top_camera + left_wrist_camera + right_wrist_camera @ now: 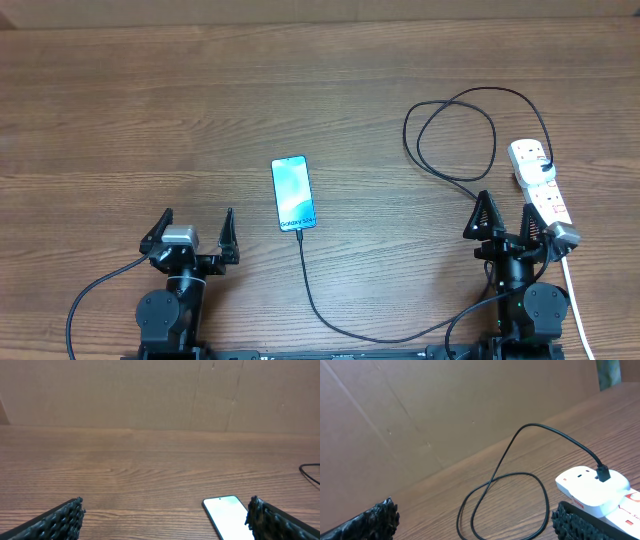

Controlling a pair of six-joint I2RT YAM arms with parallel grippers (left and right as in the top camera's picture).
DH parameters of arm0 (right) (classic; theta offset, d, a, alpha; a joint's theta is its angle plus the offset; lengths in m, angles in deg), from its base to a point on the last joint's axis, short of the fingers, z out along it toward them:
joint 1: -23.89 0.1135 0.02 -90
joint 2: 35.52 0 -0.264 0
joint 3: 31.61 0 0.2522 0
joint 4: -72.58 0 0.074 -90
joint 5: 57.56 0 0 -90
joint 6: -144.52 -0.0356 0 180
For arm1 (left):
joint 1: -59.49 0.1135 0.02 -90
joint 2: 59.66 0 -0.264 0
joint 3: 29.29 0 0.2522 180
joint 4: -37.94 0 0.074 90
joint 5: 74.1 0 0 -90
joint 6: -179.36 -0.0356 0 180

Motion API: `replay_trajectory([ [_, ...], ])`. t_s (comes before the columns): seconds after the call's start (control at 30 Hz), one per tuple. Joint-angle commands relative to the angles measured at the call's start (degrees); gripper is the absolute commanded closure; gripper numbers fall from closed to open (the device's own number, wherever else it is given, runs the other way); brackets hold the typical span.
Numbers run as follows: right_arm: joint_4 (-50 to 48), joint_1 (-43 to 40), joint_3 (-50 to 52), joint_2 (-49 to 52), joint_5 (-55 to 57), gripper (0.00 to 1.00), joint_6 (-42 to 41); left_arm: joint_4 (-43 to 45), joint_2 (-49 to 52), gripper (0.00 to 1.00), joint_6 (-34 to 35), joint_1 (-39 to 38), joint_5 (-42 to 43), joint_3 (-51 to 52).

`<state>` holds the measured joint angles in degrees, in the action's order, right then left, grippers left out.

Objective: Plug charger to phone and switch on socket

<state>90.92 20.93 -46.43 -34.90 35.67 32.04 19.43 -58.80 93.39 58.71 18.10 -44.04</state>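
The phone lies flat mid-table, its light blue screen up; in the left wrist view the phone sits just inside the right finger. The black charger meets the phone's near end, runs along the front edge and loops up to the far end of the white socket. In the right wrist view the charger arches into the socket. My left gripper is open and holds nothing, left of the phone. My right gripper is open and holds nothing, beside the socket.
The socket's thick white cord runs off the front edge by the right arm. A cardboard wall stands along the back of the wooden table.
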Motion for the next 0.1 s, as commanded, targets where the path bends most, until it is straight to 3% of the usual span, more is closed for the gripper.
replay_trajectory([
  [0.0, -0.2, -0.1, 0.6, -0.4, 0.1, 0.00, -0.2, 0.2, -0.6, 0.01, -1.0, -0.3, 0.5, 0.6],
  [0.07, -0.2, -0.1, 0.6, -0.4, 0.1, 0.00, -0.2, 0.2, -0.6, 0.01, -1.0, -0.3, 0.6, 0.6],
])
